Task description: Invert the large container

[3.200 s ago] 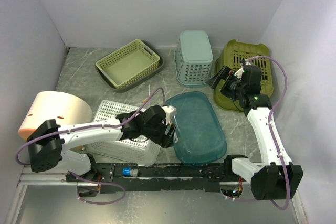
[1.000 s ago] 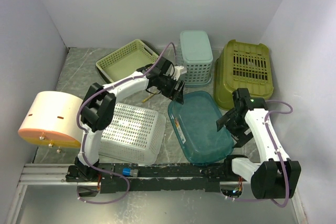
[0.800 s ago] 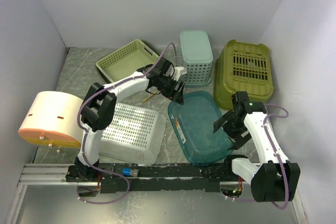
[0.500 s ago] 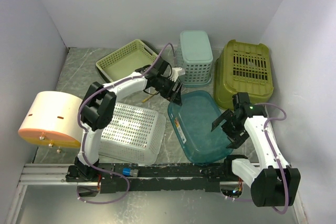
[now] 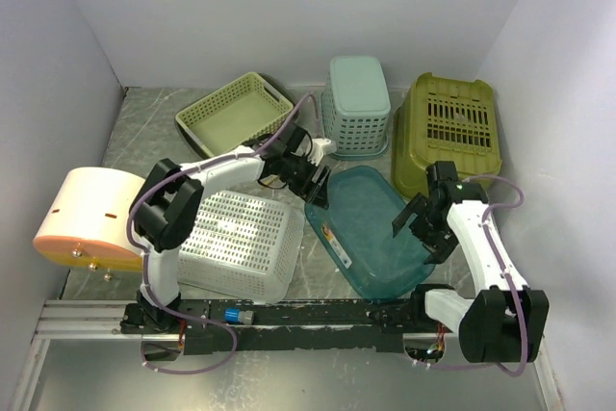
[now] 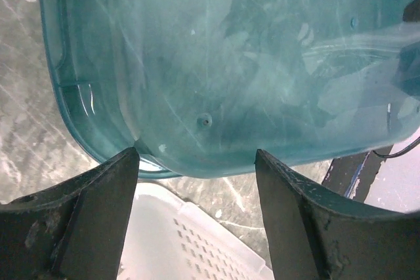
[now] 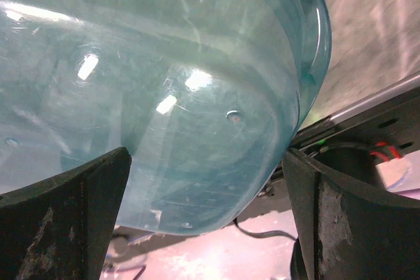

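Large container: a see-through teal tub (image 5: 371, 233) lay on the grey table (image 5: 144, 137), front and centre, between a white basket (image 5: 241, 243) and an olive basket (image 5: 448, 132).
Left gripper: the left gripper (image 5: 316, 183) hovered at the tub's far left corner, its fingers (image 6: 98, 208) spread wide and pinching nothing.
Right gripper: the right gripper (image 5: 421, 228) was at the tub's right edge, its fingers (image 7: 72, 208) spread wide with the tub's rounded end showing between them. Whether they touched it could not be told.
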